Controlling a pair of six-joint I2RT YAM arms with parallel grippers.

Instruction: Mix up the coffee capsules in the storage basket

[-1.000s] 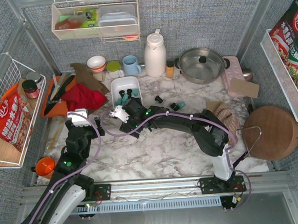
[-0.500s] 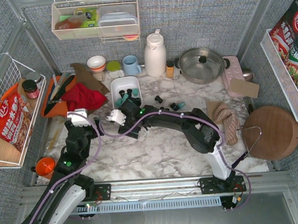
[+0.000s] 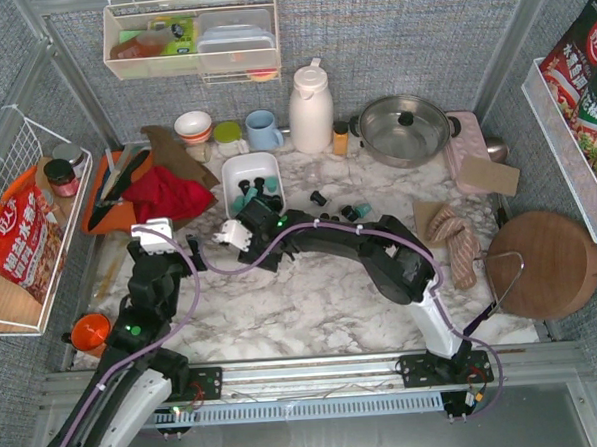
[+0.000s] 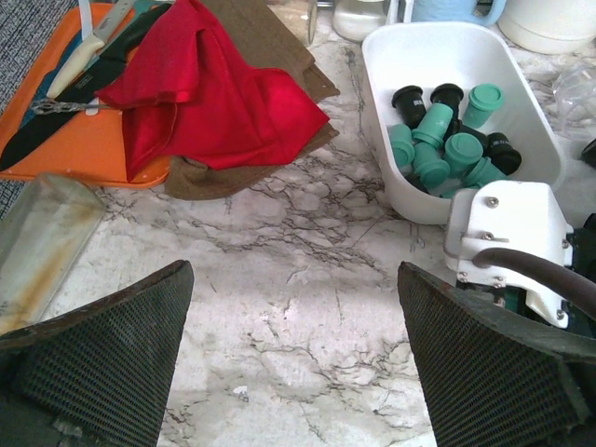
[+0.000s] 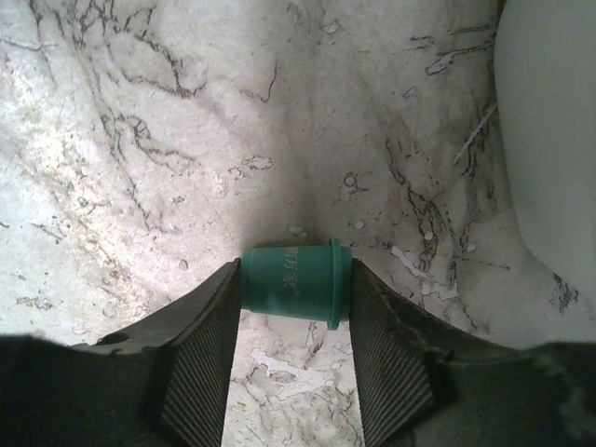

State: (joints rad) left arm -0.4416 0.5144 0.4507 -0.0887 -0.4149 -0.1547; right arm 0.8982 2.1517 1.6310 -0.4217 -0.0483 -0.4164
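Note:
The white storage basket (image 3: pixel 238 171) stands left of centre and holds several teal and black coffee capsules (image 4: pixel 438 140); it also shows in the left wrist view (image 4: pixel 391 56). A few loose capsules (image 3: pixel 353 213) lie on the marble to its right. My right gripper (image 3: pixel 253 212) is at the basket's near end, shut on a teal capsule (image 5: pixel 289 279) that it holds crosswise just above the marble; the basket wall (image 5: pixel 549 140) is at the right edge of the right wrist view. My left gripper (image 4: pixel 293 279) is open and empty over bare marble, to the near left of the basket.
An orange tray (image 4: pixel 84 149) with a knife and a red cloth (image 4: pixel 214 102) lies left of the basket. A blue mug (image 3: pixel 264 130), a white thermos (image 3: pixel 310 108) and a steel pot (image 3: pixel 404 128) stand behind. A round wooden board (image 3: pixel 541 264) lies at the right.
My right gripper has lowered toward the marble at the basket's near end, its elbow moving left. My left gripper has barely moved.

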